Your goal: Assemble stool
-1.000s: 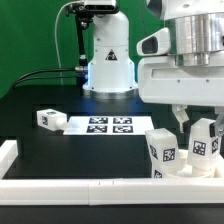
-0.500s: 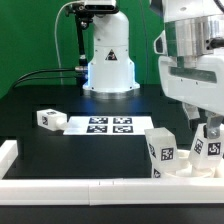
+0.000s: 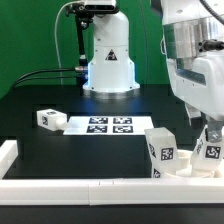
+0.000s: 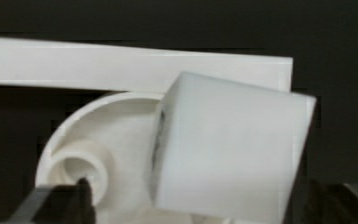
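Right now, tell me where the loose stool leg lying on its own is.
The loose leg lies at the exterior view's left, right next to the left end of the marker board.

The table (image 3: 100, 155) is matt black. The leg (image 3: 160, 148) and seat (image 4: 96, 125) look like smooth white plastic with a faint sheen, and the leg's tag (image 3: 167, 155) is a flat matt print. Behind the table hangs matt green cloth (image 3: 30, 40). The arm's shell (image 3: 195, 40) is glossy white plastic.
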You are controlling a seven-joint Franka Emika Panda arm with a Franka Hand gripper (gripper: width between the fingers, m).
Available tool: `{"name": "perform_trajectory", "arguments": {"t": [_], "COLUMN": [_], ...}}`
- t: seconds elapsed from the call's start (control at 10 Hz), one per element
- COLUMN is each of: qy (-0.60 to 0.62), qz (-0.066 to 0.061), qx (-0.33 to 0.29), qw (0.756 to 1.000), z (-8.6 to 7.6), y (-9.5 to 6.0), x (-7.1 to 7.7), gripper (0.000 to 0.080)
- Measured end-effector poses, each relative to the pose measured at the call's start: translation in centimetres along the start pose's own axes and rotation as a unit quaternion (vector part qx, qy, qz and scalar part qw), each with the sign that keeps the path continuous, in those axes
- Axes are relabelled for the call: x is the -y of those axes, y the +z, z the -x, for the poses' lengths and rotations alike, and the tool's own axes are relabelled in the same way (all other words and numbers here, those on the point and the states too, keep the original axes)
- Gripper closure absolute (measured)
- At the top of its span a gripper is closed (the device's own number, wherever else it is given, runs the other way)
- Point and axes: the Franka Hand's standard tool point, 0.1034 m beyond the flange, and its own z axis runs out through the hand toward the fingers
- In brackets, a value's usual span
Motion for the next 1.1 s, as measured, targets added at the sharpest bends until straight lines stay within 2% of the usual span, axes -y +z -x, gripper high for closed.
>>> {"name": "perform_trajectory", "arguments": {"t": [0.1,0.2,0.3,0.6,0.7,0.8,0.9,1.0,1.1], "qy": [-0.099,-0.178,-0.197,-0.312,-0.417,-0.497,-0.564,-0.622,-0.644], "qz": [0.015,0.024,0.020,0.019,0.020,0.028,0.040,0.050,0.051], "qx": [0.008,0.014,0.012,0.014,0.007,0.010,0.024,0.041,0.041], "qw": [0.995,0.984,0.980,0.950,0.909,0.867,0.824,0.781,0.762], "z": [0.6,1.1,0.9,0.8,0.7,1.2,1.7,1.3,0.8], "y": [-1.4,-2.1,-1.8,-1.7,-1.1,-0.7,-1.2,-0.8,-0.2], "x": [0.4,0.9,1.0,0.9,0.2,0.0,1.2,1.8,1.6], "gripper": [0.0169,0.0156,0.0156,0.0151,0.0151,0.0151,0.0151,0.0151,0.0151]}}
